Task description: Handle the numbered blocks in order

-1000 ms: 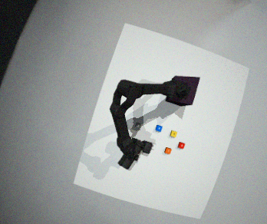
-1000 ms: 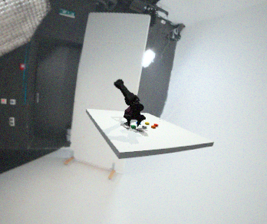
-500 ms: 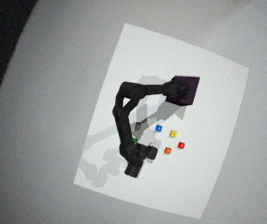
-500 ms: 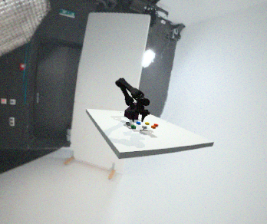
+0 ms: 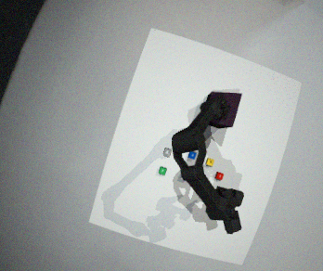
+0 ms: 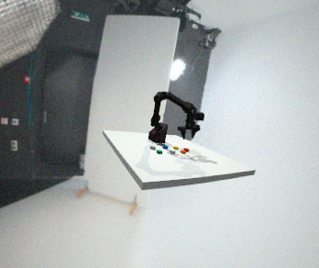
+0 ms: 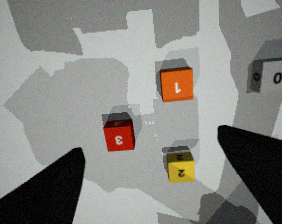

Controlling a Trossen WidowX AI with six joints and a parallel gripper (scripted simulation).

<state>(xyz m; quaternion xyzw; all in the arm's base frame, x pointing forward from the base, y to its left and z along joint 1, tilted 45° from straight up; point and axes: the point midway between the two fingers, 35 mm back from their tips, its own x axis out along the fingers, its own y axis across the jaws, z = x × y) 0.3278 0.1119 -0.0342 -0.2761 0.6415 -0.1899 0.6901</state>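
In the wrist view an orange block (image 7: 177, 84) showing 1, a red block (image 7: 119, 136) showing 3 and a yellow block (image 7: 180, 167) showing 2 lie on the white table below me. A grey block (image 7: 270, 77) showing 0 lies at the right edge. My gripper (image 7: 150, 143) (image 6: 189, 133) is open and empty and hangs well above these blocks, touching none. In the top view the red block (image 5: 219, 175), the yellow block (image 5: 210, 161), a blue block (image 5: 192, 155), a green block (image 5: 162, 171) and a second grey block (image 5: 167, 151) show. The arm hides the orange block there.
The arm's dark purple base (image 5: 227, 108) (image 6: 158, 133) stands at the back of the white table (image 5: 167, 70) (image 6: 165, 174). The arm arches over the blue block. A tall white panel (image 6: 133, 69) stands behind the table.
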